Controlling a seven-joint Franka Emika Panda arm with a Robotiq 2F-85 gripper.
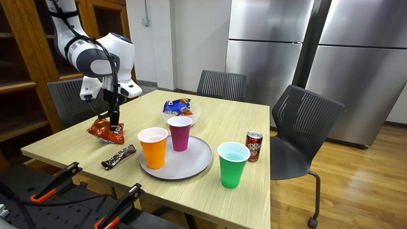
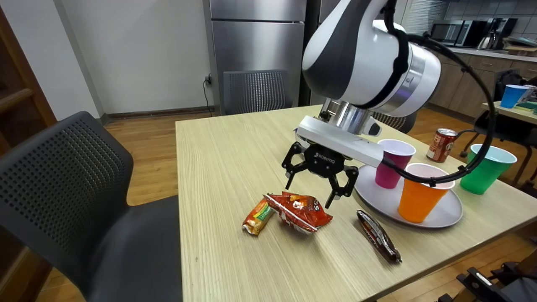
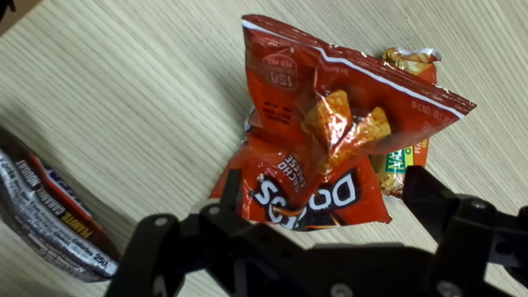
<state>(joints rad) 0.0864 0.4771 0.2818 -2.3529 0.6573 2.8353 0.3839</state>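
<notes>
My gripper [image 2: 308, 197] stands open just above a crumpled red Doritos bag [image 2: 298, 209], fingers apart and nothing gripped. In the wrist view the bag [image 3: 280, 95] lies across the space ahead of the fingers, its upper end folded up towards the camera. Whether a finger touches it, I cannot tell. Partly under the bag's edge is a green and orange granola bar [image 3: 398, 161], near the right finger [image 3: 427, 198]. A brown chocolate bar [image 3: 53, 218] rests on the table to the left; in an exterior view this bar [image 1: 118, 157] lies between the bag and the plate.
A grey plate [image 1: 197, 159] carries an orange cup [image 1: 154, 152] and a purple cup [image 1: 180, 136]. Beside it stand a green cup [image 1: 232, 168] and a soda can [image 1: 254, 146]. Behind, a pale bowl [image 1: 194, 116] holds snack bags [image 1: 176, 107]. Chairs surround the table.
</notes>
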